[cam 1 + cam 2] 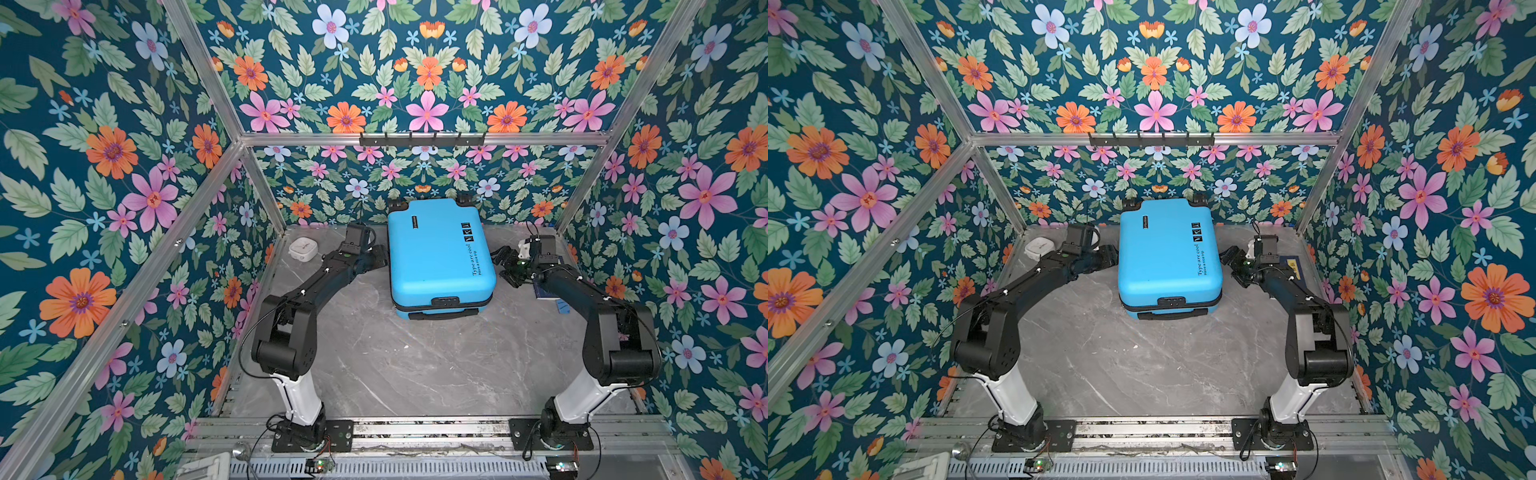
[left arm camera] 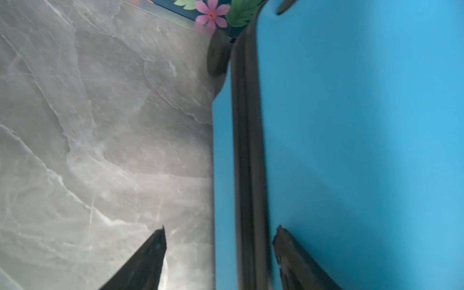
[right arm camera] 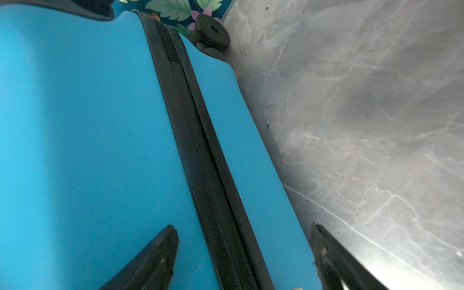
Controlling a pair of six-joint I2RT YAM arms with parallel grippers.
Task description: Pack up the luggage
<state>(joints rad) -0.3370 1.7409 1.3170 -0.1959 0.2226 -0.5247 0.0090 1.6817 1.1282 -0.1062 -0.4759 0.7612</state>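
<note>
The luggage (image 1: pixel 438 253) (image 1: pixel 1167 253) is a sky-blue hard-shell suitcase. It lies flat and closed at the back middle of the grey marble table (image 1: pixel 415 365), wheels toward the back wall and black handle toward the front. My left gripper (image 1: pixel 380 253) (image 1: pixel 1111 253) is open at its left side. In the left wrist view the left gripper (image 2: pixel 220 228) has its jaws either side of the black zip seam (image 2: pixel 247 150). My right gripper (image 1: pixel 503 266) (image 1: pixel 1233 264) is open at the right side. The right gripper (image 3: pixel 243 226) likewise straddles the seam (image 3: pixel 198 150). Neither holds anything.
A small white box (image 1: pixel 303 248) (image 1: pixel 1038 247) sits at the back left of the table behind the left arm. A dark-blue book with a yellow label (image 1: pixel 1293 266) lies at the right edge under the right arm. A black hook rail (image 1: pixel 422 139) hangs on the back wall.
</note>
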